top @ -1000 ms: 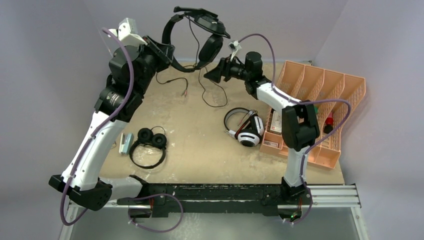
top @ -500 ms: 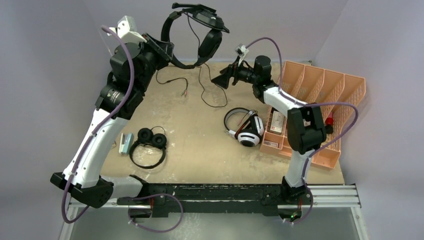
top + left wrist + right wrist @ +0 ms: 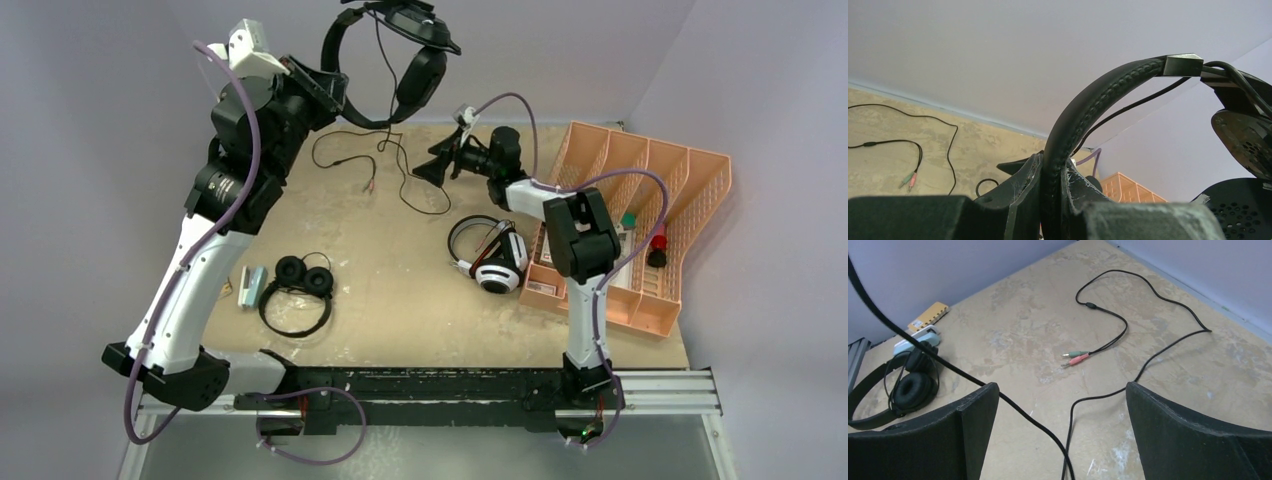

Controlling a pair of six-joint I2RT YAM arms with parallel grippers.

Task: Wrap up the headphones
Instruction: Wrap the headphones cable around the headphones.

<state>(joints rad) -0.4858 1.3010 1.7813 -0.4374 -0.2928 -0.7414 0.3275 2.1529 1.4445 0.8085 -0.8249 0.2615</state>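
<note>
My left gripper (image 3: 335, 100) (image 3: 1052, 170) is shut on the padded headband (image 3: 1088, 105) of the larger black headphones (image 3: 405, 60) and holds them high over the table's back edge. Their thin black cable (image 3: 405, 180) hangs down and loops on the table, ending in a pink and green plug pair (image 3: 1075, 357). My right gripper (image 3: 437, 165) (image 3: 1062, 390) is open well above the table. The cable (image 3: 1023, 412) runs between its fingers, untouched. The white-and-black headphones (image 3: 495, 262) lie at mid-right. The small black round-padded headphones (image 3: 298, 282) (image 3: 910, 387) lie at the left.
A peach divided organizer tray (image 3: 640, 200) with small items stands at the right edge, close to the right arm's elbow. A small pale blue object (image 3: 250, 285) (image 3: 918, 340) lies beside the small headphones. Walls close in the back and both sides.
The left arm has lifted the larger headphones a little higher. The right arm has moved its elbow left, uncovering more of the tray, and its gripper sits lower over the cable loop.
</note>
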